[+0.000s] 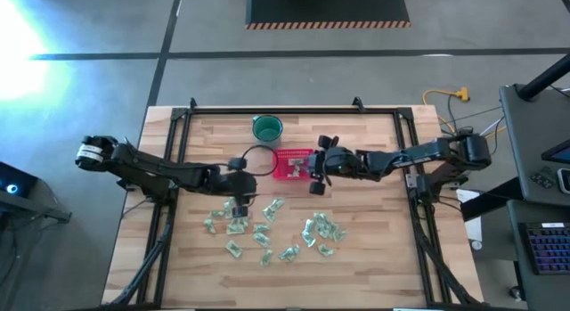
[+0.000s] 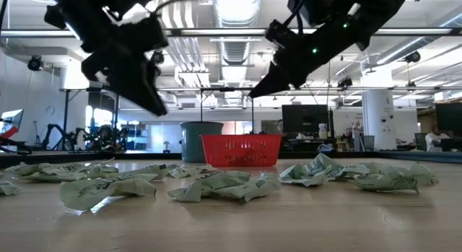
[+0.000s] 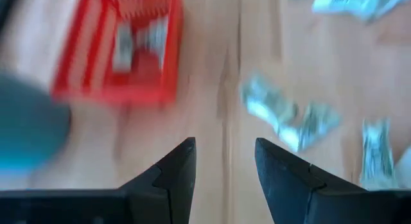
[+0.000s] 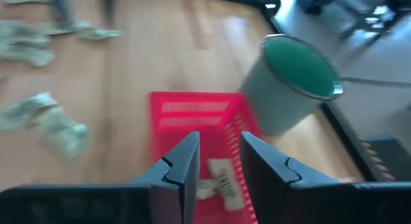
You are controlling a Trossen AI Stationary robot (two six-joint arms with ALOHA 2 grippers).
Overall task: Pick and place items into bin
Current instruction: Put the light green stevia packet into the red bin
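Note:
The bin, a small red mesh basket (image 1: pixel 292 164), stands on the wooden table right of centre, with at least one pale wrapped piece (image 4: pixel 221 183) inside. My right gripper (image 4: pixel 218 150) hovers open over the basket's right side (image 1: pixel 316 173); the piece shows below the gap between its fingers. My left gripper (image 3: pixel 225 153) is open and holds nothing; it hangs above the table left of the basket (image 1: pixel 240 188). Several green-and-white crinkled items (image 1: pixel 267 226) lie scattered on the table nearer the front edge.
A round dark green cup (image 1: pixel 267 126) stands just beyond the basket's far left corner. A black cable loop (image 1: pixel 254 155) lies between the cup and my left gripper. The table frame's black rails run along the left, right and far edges.

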